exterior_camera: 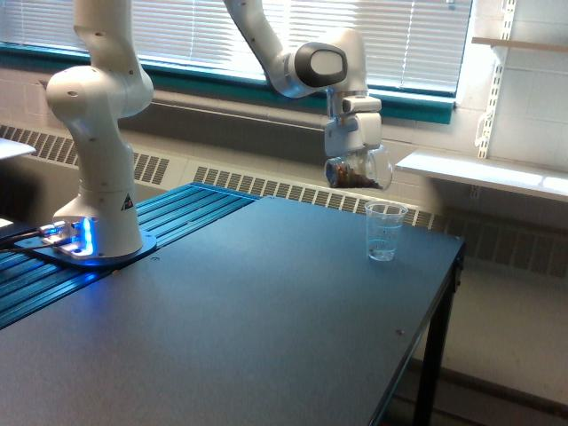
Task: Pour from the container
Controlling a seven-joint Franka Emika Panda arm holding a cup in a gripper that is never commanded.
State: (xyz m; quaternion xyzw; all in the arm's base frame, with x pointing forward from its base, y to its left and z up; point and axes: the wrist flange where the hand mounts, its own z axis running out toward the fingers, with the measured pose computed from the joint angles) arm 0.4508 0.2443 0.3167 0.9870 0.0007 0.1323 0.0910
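The clear, round-bodied container (359,171) with brown bits at its bottom hangs clamped in the tool (353,153), above and just left of a plastic cup (384,231) on the surface (231,302).

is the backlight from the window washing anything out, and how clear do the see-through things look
Exterior view: daylight through the blinds blows out to near white, while the table stays dark and evenly lit. The container in the gripper reads mostly by its dark contents; its clear walls blend into the background. The plastic cup shows faint edges and looks soft.
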